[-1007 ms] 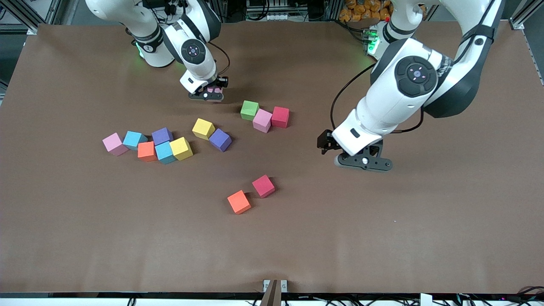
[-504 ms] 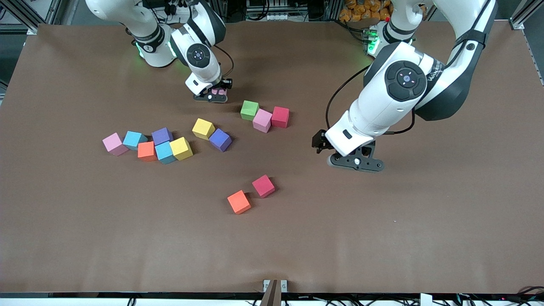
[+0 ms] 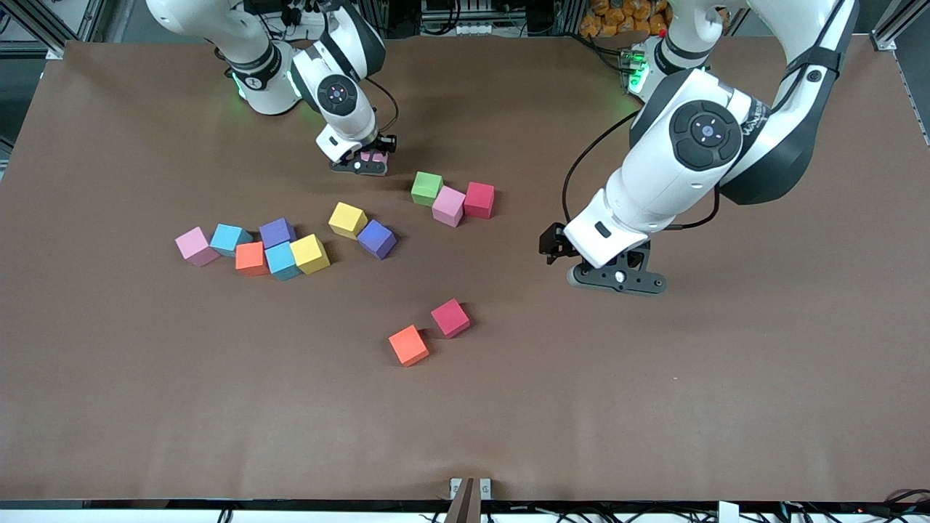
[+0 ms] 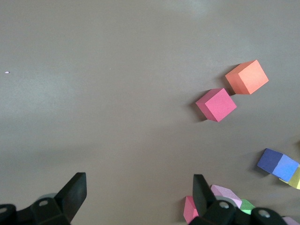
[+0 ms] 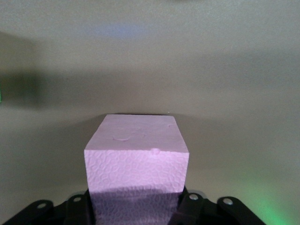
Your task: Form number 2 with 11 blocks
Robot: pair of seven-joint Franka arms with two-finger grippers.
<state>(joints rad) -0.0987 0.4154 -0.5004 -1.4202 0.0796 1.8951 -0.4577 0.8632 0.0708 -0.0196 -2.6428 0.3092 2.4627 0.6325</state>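
Note:
My right gripper (image 3: 361,164) is low over the table near its base, shut on a pale pink block (image 5: 136,159) that fills the space between its fingers; the block's underside is hidden. A green block (image 3: 426,187), a pale pink one (image 3: 448,205) and a crimson one (image 3: 479,200) touch in a row. Two pairs lie loose: yellow (image 3: 347,219) with purple (image 3: 377,239), and orange (image 3: 408,344) with magenta (image 3: 450,317). My left gripper (image 4: 139,190) hangs open over bare table beside the crimson block, toward the left arm's end.
A cluster of several blocks lies toward the right arm's end: pale pink (image 3: 196,245), light blue (image 3: 229,237), purple (image 3: 277,232), orange (image 3: 251,258), light blue (image 3: 282,260), yellow (image 3: 310,253). The brown table (image 3: 654,407) is bare nearer the front camera.
The right gripper has shifted slightly away from its base with the pink block. The left arm swayed toward the row of three blocks and back. No block on the table has moved.

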